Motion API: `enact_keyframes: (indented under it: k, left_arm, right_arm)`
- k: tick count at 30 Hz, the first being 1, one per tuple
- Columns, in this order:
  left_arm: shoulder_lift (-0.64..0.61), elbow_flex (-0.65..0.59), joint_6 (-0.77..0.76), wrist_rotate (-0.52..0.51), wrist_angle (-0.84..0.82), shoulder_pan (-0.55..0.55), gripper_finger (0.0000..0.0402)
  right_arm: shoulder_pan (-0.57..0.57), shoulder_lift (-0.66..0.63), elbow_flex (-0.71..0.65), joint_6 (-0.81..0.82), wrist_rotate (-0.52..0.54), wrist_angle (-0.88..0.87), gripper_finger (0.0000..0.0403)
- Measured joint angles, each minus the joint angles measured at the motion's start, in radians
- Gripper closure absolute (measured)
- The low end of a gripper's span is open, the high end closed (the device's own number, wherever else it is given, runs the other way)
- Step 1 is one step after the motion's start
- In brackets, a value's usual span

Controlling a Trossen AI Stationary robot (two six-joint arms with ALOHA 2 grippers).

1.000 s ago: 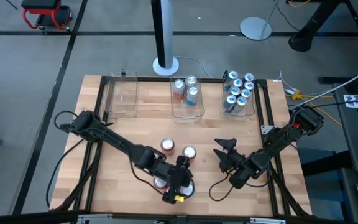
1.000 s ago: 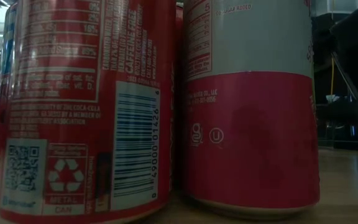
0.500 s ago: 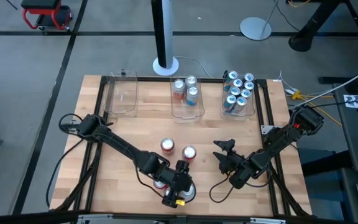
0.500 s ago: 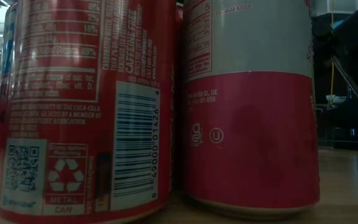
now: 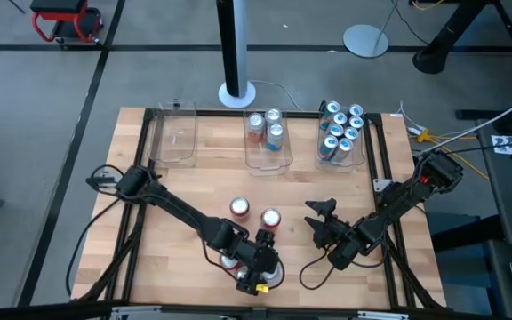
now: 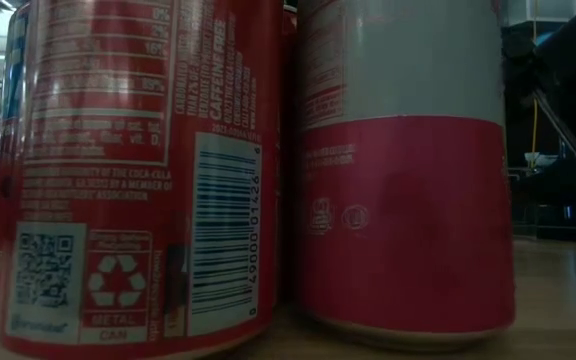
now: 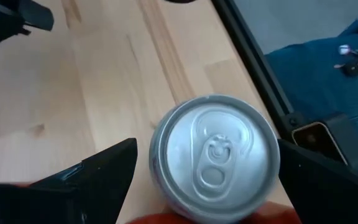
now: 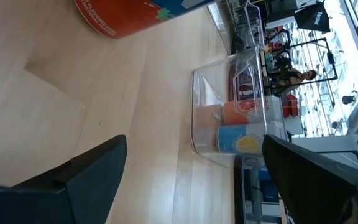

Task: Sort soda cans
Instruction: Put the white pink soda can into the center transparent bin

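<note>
**Left gripper straddles a can at the near edge**

The table (image 5: 176, 191) carries three clear bins along its far side. The right bin (image 5: 340, 160) is packed with blue cans, the middle bin (image 5: 268, 160) holds three cans, and the left bin (image 5: 172, 138) looks empty.

The left gripper (image 7: 207, 165) hangs over a can (image 7: 215, 155) at the table's near edge, fingers apart on either side of it. To do this well, it should centre the can between the fingers and close squarely on the body before lifting. The right gripper (image 5: 320, 218) waits nearby, fingers apart, holding nothing.

Two loose cans (image 5: 254, 213) stand mid-table.
</note>
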Motion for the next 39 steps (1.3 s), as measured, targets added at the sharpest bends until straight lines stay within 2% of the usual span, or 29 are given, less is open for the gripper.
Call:
enact_keyframes:
  k: [19, 28, 34, 39]
  left_arm:
    - [0.042, 0.000, 0.056, -0.004, 0.021, 0.023, 0.0041]
    - [0.041, -0.002, 0.075, -0.008, 0.038, 0.022, 0.0116]
    - [0.041, 0.020, 0.083, -0.008, 0.022, 0.022, 0.0117]
    - [0.039, 0.091, 0.087, -0.009, -0.048, 0.022, 0.0112]
  right_arm:
    - [0.000, 0.000, 0.000, 0.000, 0.000, -0.001, 0.0029]
    - [0.000, 0.000, 0.000, 0.000, 0.000, 0.000, 0.0029]
    - [0.000, 0.000, 0.000, 0.000, 0.000, 0.000, 0.0029]
    - [0.000, 0.000, 0.000, 0.000, -0.001, 0.000, 0.0029]
